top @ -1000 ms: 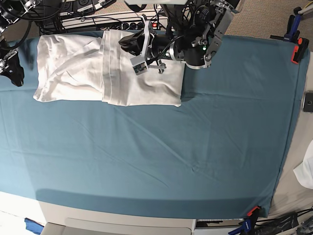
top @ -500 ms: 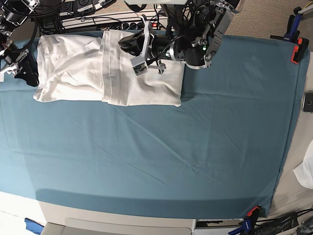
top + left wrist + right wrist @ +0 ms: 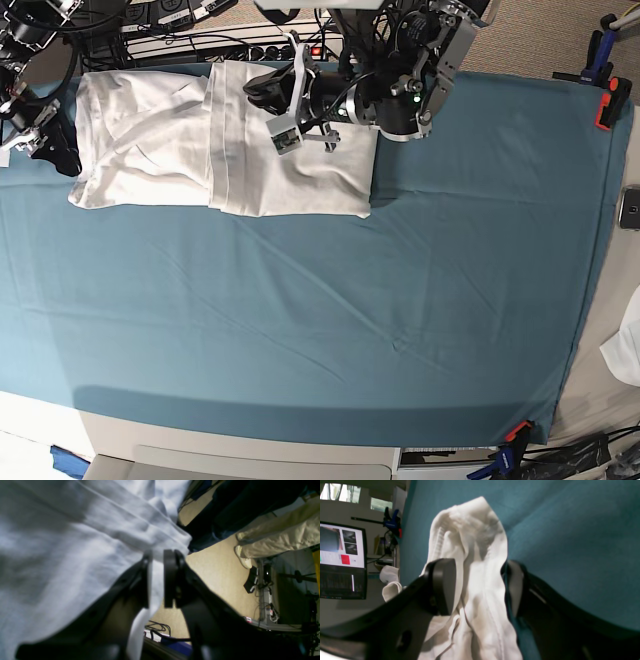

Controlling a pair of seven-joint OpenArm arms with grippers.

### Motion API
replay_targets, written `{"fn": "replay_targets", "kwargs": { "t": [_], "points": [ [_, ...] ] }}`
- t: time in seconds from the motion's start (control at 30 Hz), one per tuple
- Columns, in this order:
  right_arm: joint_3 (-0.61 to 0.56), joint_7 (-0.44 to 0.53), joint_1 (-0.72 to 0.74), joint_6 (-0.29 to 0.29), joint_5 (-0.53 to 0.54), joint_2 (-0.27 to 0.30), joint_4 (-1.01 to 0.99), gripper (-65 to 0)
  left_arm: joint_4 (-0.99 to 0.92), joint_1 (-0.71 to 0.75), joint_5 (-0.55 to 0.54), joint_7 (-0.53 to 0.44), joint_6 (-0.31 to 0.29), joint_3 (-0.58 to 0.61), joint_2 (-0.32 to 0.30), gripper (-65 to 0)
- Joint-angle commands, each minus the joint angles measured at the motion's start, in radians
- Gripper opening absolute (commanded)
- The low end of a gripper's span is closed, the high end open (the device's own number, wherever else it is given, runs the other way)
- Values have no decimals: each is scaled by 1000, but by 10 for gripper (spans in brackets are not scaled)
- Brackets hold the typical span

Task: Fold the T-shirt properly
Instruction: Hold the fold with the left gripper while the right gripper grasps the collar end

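The white T-shirt (image 3: 150,140) lies at the table's back left, with its right half folded over into a narrower block. My left gripper (image 3: 260,88) is at the shirt's back edge. In the left wrist view the left gripper (image 3: 155,580) has its jaws nearly together with a fold of the shirt (image 3: 62,542) pinched between them. My right gripper (image 3: 62,155) is at the shirt's left edge. In the right wrist view the right gripper (image 3: 478,590) is open, with its jaws on either side of a bunched corner of the shirt (image 3: 475,555).
A large teal cloth (image 3: 350,320) covers the table, clamped at the right corners (image 3: 608,100). A small white cloth scrap (image 3: 625,350) and a phone (image 3: 630,207) lie off the right edge. Cables and power strips (image 3: 200,45) run behind the shirt.
My right gripper has moved right from the table's left edge up to the shirt's left edge. The left arm and the shirt have not visibly moved.
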Motion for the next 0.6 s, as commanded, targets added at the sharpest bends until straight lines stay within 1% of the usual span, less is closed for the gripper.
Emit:
{"fn": "replay_targets", "kwargs": {
  "t": [0.0,0.1,0.2,0.33,0.57],
  "points": [
    [-6,-36,-3,-14,15,-1,20,-319,17,-8,-21,-23,-4,2,11,-555],
    [-6,-36,-16,-14,15,-1,77,-320,17,-8,-21,-23,-4,2,11,-555],
    [-6,-36,-29,-14,-40,-1,129,-320,17,-8,-21,-23,-4,2,11,-555],
    [-6,-36,-43,-14,-84,-1,185,-320,17,-8,-19,-23,-4,2,11,-555],
    [-6,-36,-78,-14,-80,-1,274,-320,17,-8,-18,-23,-4,2,11,-555]
  ]
}}
